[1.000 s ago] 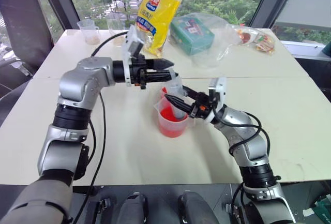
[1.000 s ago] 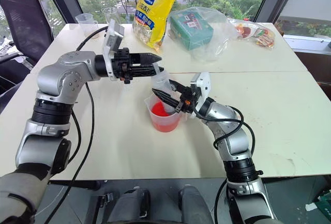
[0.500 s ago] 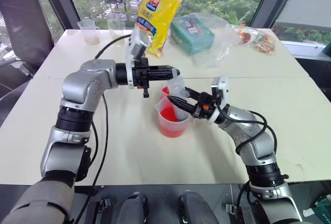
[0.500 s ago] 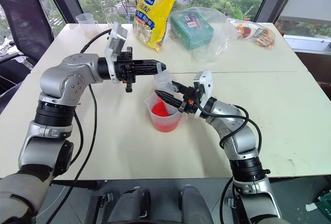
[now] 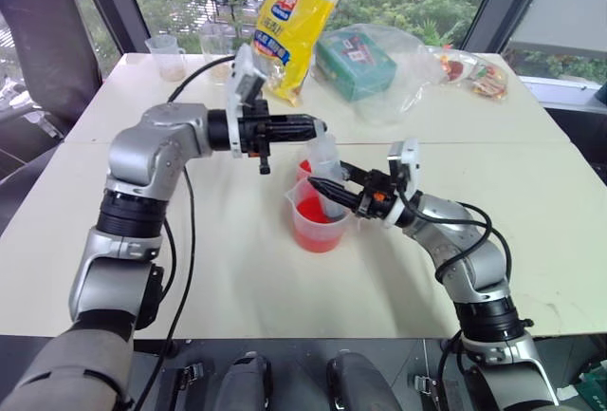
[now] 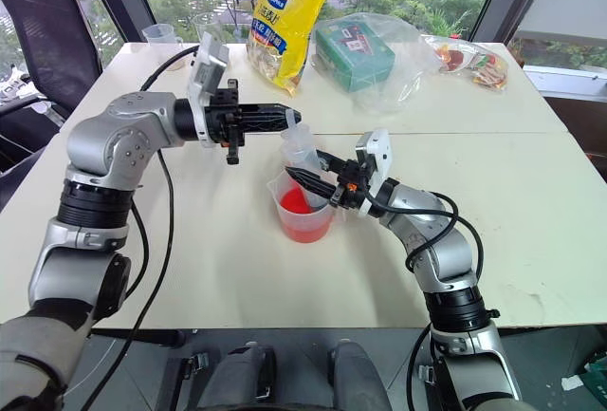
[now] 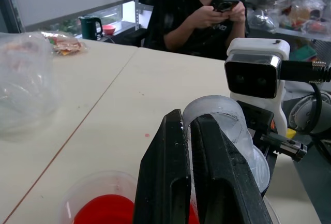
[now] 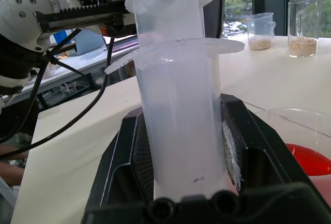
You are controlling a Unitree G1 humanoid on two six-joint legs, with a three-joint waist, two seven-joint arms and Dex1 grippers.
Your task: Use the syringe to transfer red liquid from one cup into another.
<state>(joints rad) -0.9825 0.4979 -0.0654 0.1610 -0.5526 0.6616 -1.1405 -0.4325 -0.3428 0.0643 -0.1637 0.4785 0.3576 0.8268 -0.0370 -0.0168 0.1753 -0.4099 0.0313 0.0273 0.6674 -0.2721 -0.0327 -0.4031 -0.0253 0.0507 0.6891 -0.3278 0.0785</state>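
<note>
The syringe [image 5: 325,166] is a fat clear tube that leans in the wide handled cup [image 5: 318,231], its lower end down in the red liquid [image 5: 307,214]. My right gripper [image 5: 323,187] reaches in from the right and is shut on the syringe's barrel [image 8: 178,105], just above the cup's rim. From the left, my left gripper [image 5: 318,129] lies level and is shut at the plunger's top [image 7: 217,118], whose rim runs in between the fingers [image 7: 165,172]. Another cup, small and clear with red in it [image 5: 303,168], peeks out right behind the handled one, mostly hidden.
At the table's back stand a yellow bag [image 5: 289,22], a green box in a clear plastic bag [image 5: 356,60], snack packets [image 5: 474,74] and two clear beakers with tan contents [image 5: 168,55]. A person [image 7: 207,17] sits beyond the table's right end.
My left gripper's fingers, slightly apart a second ago, have closed at the plunger's top. The right gripper and the syringe stay where they were.
</note>
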